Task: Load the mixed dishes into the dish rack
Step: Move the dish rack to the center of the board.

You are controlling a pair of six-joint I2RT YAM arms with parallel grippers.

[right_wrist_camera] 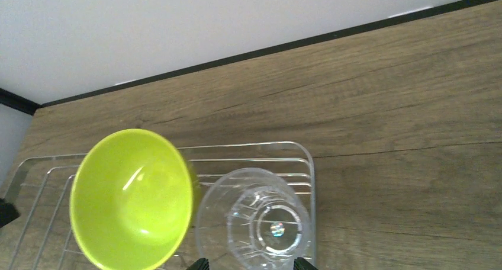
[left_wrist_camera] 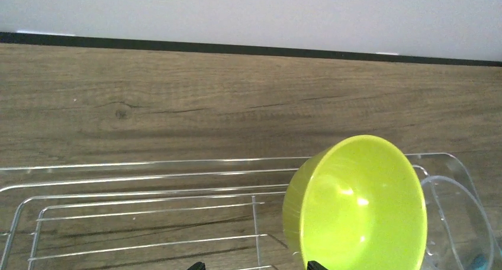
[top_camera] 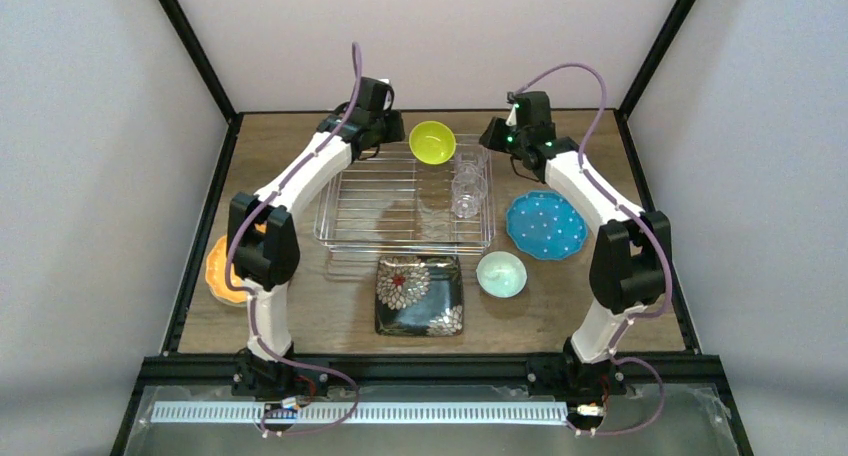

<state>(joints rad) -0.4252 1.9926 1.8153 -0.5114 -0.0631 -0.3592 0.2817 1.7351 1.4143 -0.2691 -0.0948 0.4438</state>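
Nearest: black square floral plate (top_camera: 419, 294), on the table before the silver wire dish rack (top_camera: 380, 206).
Rack: yellow-green bowl (top_camera: 432, 142) tilted at far wall; clear glass cups (top_camera: 470, 181) on right side.
Left gripper (left_wrist_camera: 256, 266): spread, empty.
Right gripper (right_wrist_camera: 248, 265): fingers apart; grip unclear.

Overhead from behind; both wrist views close, facing the back wall (left_wrist_camera: 237, 9), shared yellow-green bowl (left_wrist_camera: 361, 205).

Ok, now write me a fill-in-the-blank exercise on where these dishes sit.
1. Inside the silver wire dish rack, beside the clear glass cups, leans a small yellow-green ____.
2. The blue white-dotted plate lies on the wooden table to the rack's ____.
3. The plate partly hidden by the left arm is coloured ____.
Missing words: bowl; right; orange.
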